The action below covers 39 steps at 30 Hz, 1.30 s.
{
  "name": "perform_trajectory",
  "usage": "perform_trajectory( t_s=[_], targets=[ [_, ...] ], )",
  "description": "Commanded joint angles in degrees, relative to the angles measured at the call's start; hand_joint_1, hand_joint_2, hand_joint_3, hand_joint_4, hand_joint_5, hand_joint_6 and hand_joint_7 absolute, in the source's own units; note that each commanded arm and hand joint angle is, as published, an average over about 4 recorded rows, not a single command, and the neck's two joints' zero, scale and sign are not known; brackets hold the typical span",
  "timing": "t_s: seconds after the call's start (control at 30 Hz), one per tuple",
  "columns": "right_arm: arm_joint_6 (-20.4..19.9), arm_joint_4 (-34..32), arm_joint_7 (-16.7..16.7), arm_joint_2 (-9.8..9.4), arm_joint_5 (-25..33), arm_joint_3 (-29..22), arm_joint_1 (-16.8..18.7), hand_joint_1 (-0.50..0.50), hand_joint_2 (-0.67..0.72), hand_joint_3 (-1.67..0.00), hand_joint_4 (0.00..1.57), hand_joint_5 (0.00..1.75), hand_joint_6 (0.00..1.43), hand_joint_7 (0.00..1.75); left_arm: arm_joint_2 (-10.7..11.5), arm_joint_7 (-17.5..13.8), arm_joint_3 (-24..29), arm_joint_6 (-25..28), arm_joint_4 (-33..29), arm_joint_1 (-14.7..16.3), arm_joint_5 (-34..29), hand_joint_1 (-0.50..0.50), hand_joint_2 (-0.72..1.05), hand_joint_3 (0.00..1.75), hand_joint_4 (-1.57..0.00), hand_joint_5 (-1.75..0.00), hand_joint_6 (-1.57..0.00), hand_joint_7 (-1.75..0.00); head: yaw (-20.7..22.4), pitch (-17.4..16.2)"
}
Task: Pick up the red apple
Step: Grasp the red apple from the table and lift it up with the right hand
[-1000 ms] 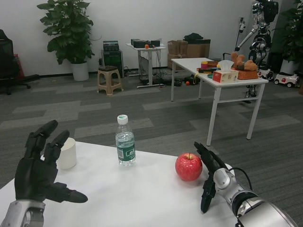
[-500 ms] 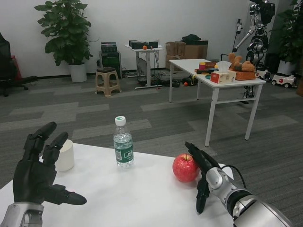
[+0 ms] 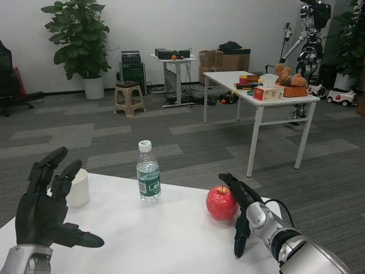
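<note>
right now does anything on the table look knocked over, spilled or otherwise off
Nothing stands out. The water bottle stands upright with its cap on, the white cup stands upright behind the open left hand, and the red apple sits stem-up beside the right hand. No spill shows on the table.

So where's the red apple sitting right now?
In the head view, the red apple sits on the white table, right of centre near the far edge, directly against the open right hand and to the right of the water bottle.
</note>
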Motion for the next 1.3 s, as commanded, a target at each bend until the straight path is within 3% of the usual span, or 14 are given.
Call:
perform_trajectory(
  t_s=[0.03, 0.13, 0.27, 0.43, 0.6, 0.77, 0.97, 1.13, 1.3],
  targets=[
    [0.26, 0.59, -1.02, 3.66, 0.45, -0.29, 1.21, -0.46, 0.03, -0.16, 0.24, 0.61, 0.36, 1.12, -0.01, -0.21, -0.03, -0.63, 0.45, -0.59, -0.30, -0.48, -0.19, 0.02, 0.00, -0.72, 0.00, -0.77, 0.00, 0.00],
    [0.19, 0.61, -1.05, 3.66, 0.45, -1.15, 1.81, -0.46, 0.03, -0.16, 0.30, 0.87, 0.50, 1.40, -0.01, -0.21, -0.03, -0.63, 0.45, -0.59, -0.32, -0.48, -0.19, 0.00, 0.00, -0.72, 0.00, -0.77, 0.00, 0.00],
    [0.04, 0.61, -1.07, 3.66, 0.45, -2.42, 2.42, -0.46, 0.03, -0.16, 0.33, 1.12, 0.74, 1.57, -0.01, -0.21, -0.03, -0.63, 0.45, -0.50, -0.32, -0.48, -0.19, 0.00, 0.00, -0.72, 0.00, -0.77, 0.51, -0.32],
    [-0.18, 0.61, -1.00, 3.58, 0.45, -3.23, 3.26, -0.45, 0.03, -0.18, 0.39, 1.31, 1.03, 1.61, -0.01, -0.21, -0.03, -0.63, 0.45, -0.35, -0.32, -0.48, -0.19, 0.00, 0.00, -0.72, 0.00, -0.77, 0.51, -0.32],
    [-0.51, 0.06, -0.89, 3.33, 0.49, -3.56, 4.22, -0.45, 0.01, -0.30, 0.43, 1.45, 1.19, 1.61, -0.01, -0.21, -0.03, -0.63, 0.45, -0.13, -0.32, -0.48, -0.19, 0.00, 0.00, -0.72, 0.00, -0.77, 0.77, -0.55],
    [-1.04, -1.24, -0.56, 2.96, 0.62, -4.84, 5.80, -0.42, 0.03, -0.32, 0.48, 1.45, 1.25, 1.61, -0.01, -0.21, 0.06, -0.67, 0.45, 0.07, -0.32, -0.48, -0.19, 0.02, 0.00, -0.72, 0.00, -0.77, 0.92, -0.59],
    [-3.11, -2.33, -0.47, 2.52, 2.60, -6.29, 7.96, -0.34, 0.04, -0.32, 0.69, 1.55, 1.32, 1.61, -0.09, -0.21, 0.02, -0.72, 0.45, 0.11, -0.32, -0.48, -0.19, 0.00, 0.00, -0.72, 0.00, -0.77, 0.88, -0.71],
    [-4.09, -5.41, -0.36, 1.91, 4.34, -6.53, 10.09, -0.08, 0.23, -0.18, 1.01, 1.28, 1.37, 1.54, -0.23, -0.21, -0.03, -0.72, 0.45, 0.18, -0.32, -0.48, -0.19, 0.00, 0.00, -0.72, 0.00, -0.77, 0.85, -0.84],
    [-5.30, -8.79, 0.05, 0.96, 6.32, -6.77, 12.29, 0.02, 0.33, -0.16, 1.16, 1.26, 1.36, 1.54, -0.29, -0.21, -0.18, -0.81, 0.45, 0.31, -0.32, -0.48, -0.19, 0.00, 0.00, -0.72, 0.00, -0.77, 0.93, -1.05]
  ],
)
